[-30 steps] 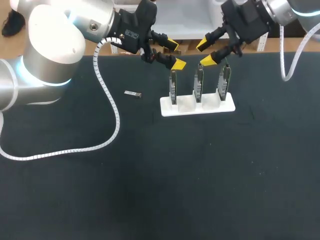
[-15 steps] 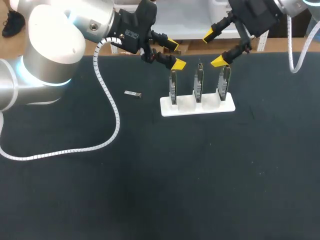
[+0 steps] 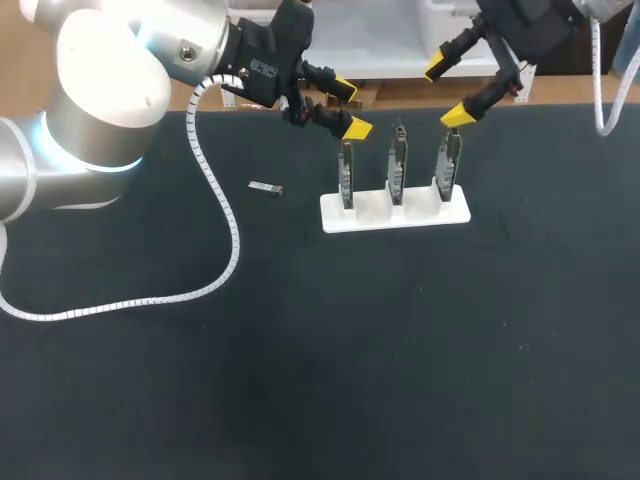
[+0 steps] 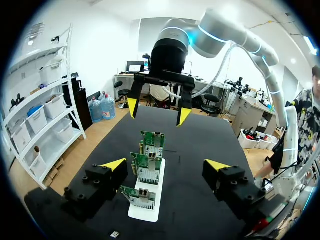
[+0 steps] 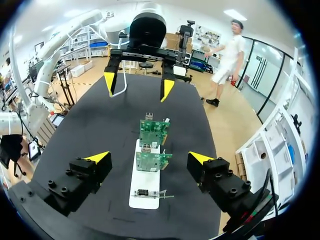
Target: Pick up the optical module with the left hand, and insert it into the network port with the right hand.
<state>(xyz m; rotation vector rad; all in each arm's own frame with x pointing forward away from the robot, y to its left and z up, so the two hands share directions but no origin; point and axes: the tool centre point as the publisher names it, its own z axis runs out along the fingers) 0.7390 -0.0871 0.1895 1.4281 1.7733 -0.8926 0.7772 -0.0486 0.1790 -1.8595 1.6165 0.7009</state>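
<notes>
The left fingers [image 3: 358,128] stand wide apart and hold nothing. They hang over the far part of the table [image 3: 300,380], just beside the top of the leftmost network card [image 3: 346,172]. In the left wrist view these fingers [image 4: 114,164] spread to either side of the row of cards, with the nearest card [image 4: 137,196] under them.

The right fingers [image 3: 457,115] are also wide apart and empty. They are at the table's far edge, above the rightmost network card [image 3: 447,162], and their lower tip is close to that card's top. In the right wrist view they [image 5: 200,157] frame the same row from the other end, with the left fingers [image 5: 166,87] facing them beyond it. The left wrist view likewise shows the right fingers [image 4: 183,115] beyond the farthest card [image 4: 152,141].

The optical module [image 3: 266,187], small and silvery, lies flat on the table. It is left of the white holder [image 3: 395,212], apart from it and touched by neither arm.

The white holder carries three cards upright in a row, the middle card [image 3: 398,165] between the other two.

A white coiled cable [image 3: 215,200] runs from the left arm [image 3: 100,90] in a loop across the table's left side.
</notes>
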